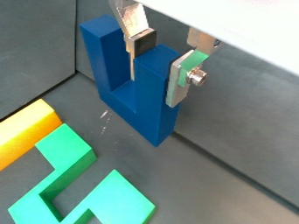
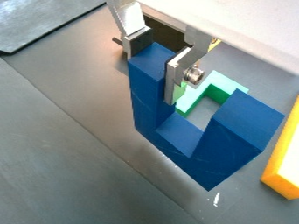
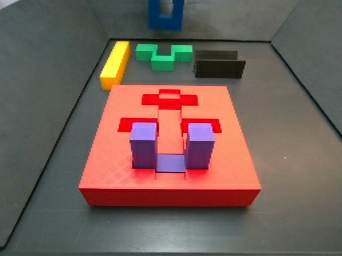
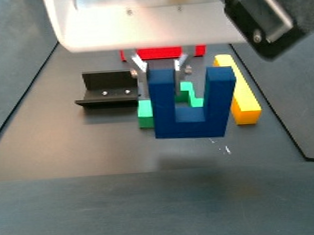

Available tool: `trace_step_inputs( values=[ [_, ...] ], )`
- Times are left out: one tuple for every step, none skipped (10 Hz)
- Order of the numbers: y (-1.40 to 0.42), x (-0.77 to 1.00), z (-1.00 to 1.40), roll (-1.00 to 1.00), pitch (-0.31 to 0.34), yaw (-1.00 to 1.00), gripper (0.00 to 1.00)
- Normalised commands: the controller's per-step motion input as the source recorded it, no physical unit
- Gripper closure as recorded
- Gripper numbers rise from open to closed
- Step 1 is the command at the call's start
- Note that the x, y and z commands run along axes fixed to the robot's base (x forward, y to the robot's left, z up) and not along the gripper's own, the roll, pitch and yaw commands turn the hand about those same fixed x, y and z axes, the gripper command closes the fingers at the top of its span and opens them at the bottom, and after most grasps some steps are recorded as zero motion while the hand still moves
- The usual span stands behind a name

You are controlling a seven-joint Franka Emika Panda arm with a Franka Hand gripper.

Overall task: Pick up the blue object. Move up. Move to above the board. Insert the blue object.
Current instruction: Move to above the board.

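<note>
The gripper (image 1: 166, 59) has its two silver fingers on either side of one prong of the blue object (image 1: 131, 83), clenched on it as far as the wrist views show. The block looks lifted well clear of the grey floor at the far end, near the green piece (image 1: 76, 179) and the yellow bar (image 3: 115, 63). The board (image 3: 171, 145), well apart, already carries a purple block (image 3: 170, 146).

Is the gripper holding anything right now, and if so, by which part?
Yes. The gripper is shut on the blue object, its fingers pinching the top of one upright prong; the other prong stands free.
</note>
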Motion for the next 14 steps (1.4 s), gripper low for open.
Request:
trace_step_inputs(
  values=[
    [-0.02, -0.02, 1.4, -0.01, 0.032, -0.01, 1.0],
    [-0.02, -0.04, 1.4, 0.0, 0.03, -0.01, 1.0],
    [0.0, 0.04, 1.4, 0.0, 0.045, 0.0, 1.0],
    [0.01, 0.05, 0.88, 0.0, 0.074, 0.0, 1.0],
    [0.01, 0.05, 0.34, 0.0, 0.088, 0.0, 1.0],
    [0.01, 0.05, 0.17, 0.0, 0.072, 0.0, 1.0],
    [-1.4, -0.12, 0.14, -0.04, 0.13, 0.29, 1.0],
    [-1.4, -0.12, 0.13, 0.01, 0.096, 0.27, 1.0],
    [-1.4, -0.13, 0.13, 0.05, 0.009, 0.18, 1.0],
    [-1.4, -0.14, 0.13, 0.01, -0.023, 0.08, 1.0],
    [-1.4, -0.13, 0.13, 0.02, -0.018, 0.05, 1.0],
    [-1.4, -0.13, 0.13, 0.0, -0.008, 0.03, 1.0],
    [-1.4, -0.13, 0.13, -0.01, -0.001, 0.02, 1.0],
    [-1.4, -0.13, 0.13, 0.01, 0.006, 0.01, 1.0]
  ],
)
